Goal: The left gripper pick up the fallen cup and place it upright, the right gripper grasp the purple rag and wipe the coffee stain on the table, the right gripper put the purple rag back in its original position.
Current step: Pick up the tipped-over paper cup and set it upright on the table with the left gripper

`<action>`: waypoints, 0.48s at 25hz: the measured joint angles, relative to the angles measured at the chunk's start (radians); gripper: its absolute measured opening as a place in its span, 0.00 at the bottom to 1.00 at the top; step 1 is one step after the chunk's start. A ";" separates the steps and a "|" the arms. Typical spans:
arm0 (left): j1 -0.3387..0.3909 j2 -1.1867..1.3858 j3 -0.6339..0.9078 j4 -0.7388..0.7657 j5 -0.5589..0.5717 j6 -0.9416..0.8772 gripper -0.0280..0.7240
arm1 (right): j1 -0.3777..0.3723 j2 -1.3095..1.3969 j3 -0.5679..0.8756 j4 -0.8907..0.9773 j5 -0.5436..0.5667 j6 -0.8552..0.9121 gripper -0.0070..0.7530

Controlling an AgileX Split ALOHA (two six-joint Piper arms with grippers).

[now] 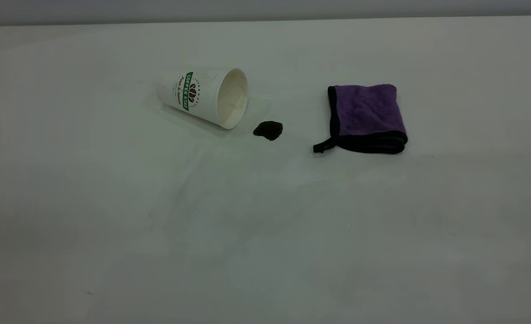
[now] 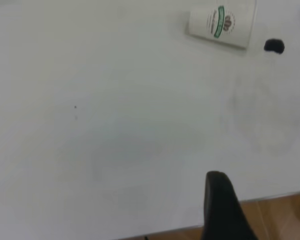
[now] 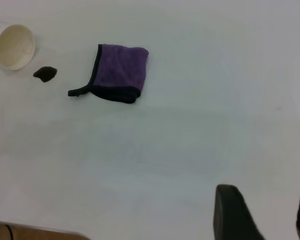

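The fallen cup (image 1: 202,94) lies on its side on the white table (image 1: 265,234), its mouth facing the coffee stain (image 1: 268,130), a small dark blob just beside the rim. The purple rag (image 1: 366,114) lies folded to the right of the stain. Neither gripper shows in the exterior view. In the left wrist view the left gripper (image 2: 262,189) is open and empty near the table's edge, far from the cup (image 2: 221,22) and stain (image 2: 274,46). In the right wrist view the right gripper (image 3: 266,189) is open and empty, far from the rag (image 3: 120,72), stain (image 3: 45,73) and cup (image 3: 15,46).
The table's edge and a wooden floor (image 2: 275,215) show beneath the left gripper. The edge also shows in a corner of the right wrist view (image 3: 35,234). A tiny dark speck (image 2: 75,106) sits on the table.
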 joint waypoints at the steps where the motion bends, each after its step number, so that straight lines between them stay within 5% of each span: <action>1: 0.000 0.026 -0.014 0.000 0.002 -0.001 0.69 | 0.000 0.000 0.000 0.000 0.000 0.000 0.46; 6: 0.000 0.233 -0.084 0.000 -0.002 0.001 0.80 | 0.000 0.000 0.000 0.000 0.000 0.000 0.46; 12: 0.000 0.545 -0.142 -0.046 -0.198 0.035 0.82 | 0.000 0.000 0.000 0.000 0.000 0.000 0.46</action>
